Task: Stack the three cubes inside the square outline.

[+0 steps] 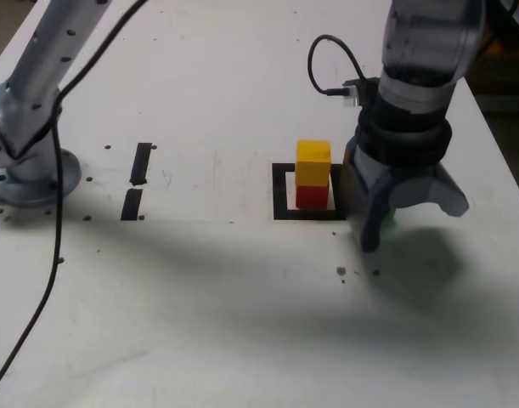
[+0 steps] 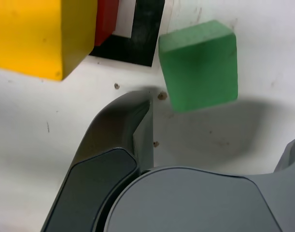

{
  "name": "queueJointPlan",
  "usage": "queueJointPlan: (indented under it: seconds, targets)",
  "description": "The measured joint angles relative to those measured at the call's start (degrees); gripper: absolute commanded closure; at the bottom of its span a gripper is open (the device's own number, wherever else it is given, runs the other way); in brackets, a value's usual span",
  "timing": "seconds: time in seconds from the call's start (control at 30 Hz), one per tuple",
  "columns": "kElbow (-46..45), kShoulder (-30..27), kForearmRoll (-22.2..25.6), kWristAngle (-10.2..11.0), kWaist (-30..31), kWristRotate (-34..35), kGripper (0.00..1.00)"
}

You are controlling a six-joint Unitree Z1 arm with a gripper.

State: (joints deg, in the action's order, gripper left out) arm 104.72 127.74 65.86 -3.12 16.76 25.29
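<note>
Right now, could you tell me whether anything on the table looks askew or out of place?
The yellow cube sits squarely on the red cube inside the square outline. Only the green cube is out of place: it lies just outside the outline, turned at an angle, beyond the tips of the open jaws.

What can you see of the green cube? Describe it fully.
The green cube is a small, solid, matt block with slightly rounded edges. It rests flat on the white table, just outside the square outline, on the exterior view's right. It sits beyond the tips of the open end effector fingers; no contact is visible.
</note>
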Motion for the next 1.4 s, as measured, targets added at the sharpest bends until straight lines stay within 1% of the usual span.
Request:
queueJointPlan:
  seconds: [0.43,0.57,0.67,0.73,0.83,0.9,1.0,1.17,1.27,1.4]
  targets:
    - [-0.8,1.4,0.0,0.0,-3.1,-0.3,0.00]
    - [-0.7,1.7,-0.2,0.5,-3.3,-0.3,0.00]
    - [-0.7,2.1,-0.2,0.8,-3.4,-0.3,0.03]
    - [-0.7,2.1,-0.2,0.6,-3.5,-0.3,0.07]
    - [-0.7,2.2,0.1,-0.1,-3.7,-0.3,0.18]
    - [-0.7,2.2,0.1,-0.2,-3.7,-0.3,0.28]
    - [-0.7,2.2,-0.2,0.0,-3.7,-0.3,0.45]
    - [-0.4,2.3,-2.7,1.4,-3.7,-0.6,0.69]
    - [0.2,2.6,-4.8,2.2,-3.6,-1.2,0.77]
    - [1.7,3.3,-6.3,2.9,-2.8,-1.5,0.80]
